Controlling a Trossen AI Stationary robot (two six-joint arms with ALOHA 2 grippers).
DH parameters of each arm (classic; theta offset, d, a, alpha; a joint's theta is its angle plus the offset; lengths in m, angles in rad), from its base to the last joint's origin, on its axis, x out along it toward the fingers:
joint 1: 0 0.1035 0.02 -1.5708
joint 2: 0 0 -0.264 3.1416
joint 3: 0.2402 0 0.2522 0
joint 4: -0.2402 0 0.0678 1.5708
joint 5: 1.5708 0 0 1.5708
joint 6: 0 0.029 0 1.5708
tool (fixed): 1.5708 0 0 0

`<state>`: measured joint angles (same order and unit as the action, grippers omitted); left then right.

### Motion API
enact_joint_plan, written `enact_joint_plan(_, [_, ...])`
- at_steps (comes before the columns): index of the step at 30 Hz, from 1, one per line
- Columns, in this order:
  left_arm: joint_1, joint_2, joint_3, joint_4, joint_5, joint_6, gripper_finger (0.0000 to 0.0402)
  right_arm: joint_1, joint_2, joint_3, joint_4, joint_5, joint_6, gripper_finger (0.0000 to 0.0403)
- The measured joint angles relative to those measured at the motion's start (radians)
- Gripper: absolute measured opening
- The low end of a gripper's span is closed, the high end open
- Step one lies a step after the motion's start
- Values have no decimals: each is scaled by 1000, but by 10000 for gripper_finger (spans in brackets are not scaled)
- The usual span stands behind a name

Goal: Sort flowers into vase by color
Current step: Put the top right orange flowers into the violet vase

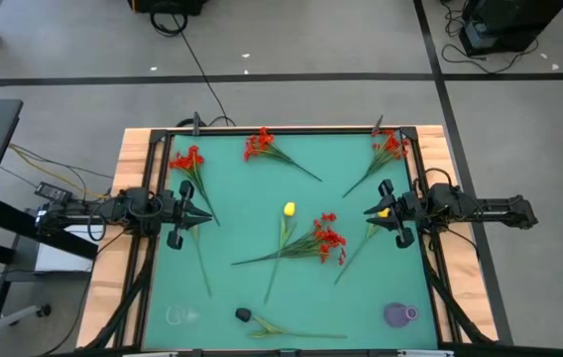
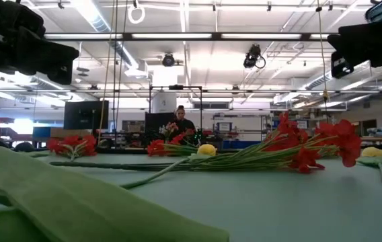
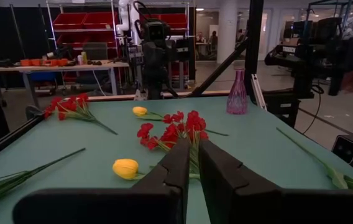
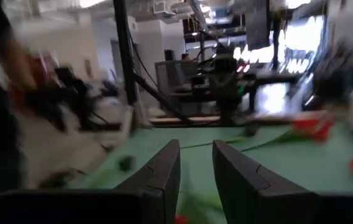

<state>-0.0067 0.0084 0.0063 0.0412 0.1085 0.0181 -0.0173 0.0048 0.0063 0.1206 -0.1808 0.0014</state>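
**Desk:** What lay closest to the lens?

**Photographer:** A broad green leaf (image 2: 77,195), flat on the green table (image 1: 242,228) right at the low camera. Behind it lay a red spray (image 1: 329,238) in mid-table, its stems crossing a yellow tulip (image 1: 288,209).

**Desk:** And the other flowers?

**Photographer:** 3 more red sprays lay along the far edge (image 1: 187,159) (image 1: 259,144) (image 1: 391,147). A dark head (image 1: 244,314) lay at the near edge, between a clear vase (image 1: 180,315) and a purple vase (image 1: 398,315).

**Desk:** The claws?

**Photographer:** The left gripper (image 1: 207,220) hung at the left side, its fingers drawn nearly together and holding nothing. The right gripper (image 1: 369,211) hovered at the right side with a modest gap, empty, above a second yellow tulip (image 2: 372,152) that lay on the table.
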Motion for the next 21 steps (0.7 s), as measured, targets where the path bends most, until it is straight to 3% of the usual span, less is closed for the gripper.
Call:
enact_joint_plan(4, [0, 0, 0, 0, -2, 18, 41, -1, 0, 0, 21, 67, -266, 104])
enact_joint_plan(11, [0, 0, 0, 10, -15, 27, 41, -1, 0, 0, 64, 150, -293, 104])
enact_joint_plan(16, [0, 0, 0, 43, -17, 16, 41, -2, 3, 0, 280, 171, -164, 104])
enact_joint_plan(21, [1, 0, 0, 168, -70, 29, 41, -5, 2, 0, 520, 342, 82, 104])
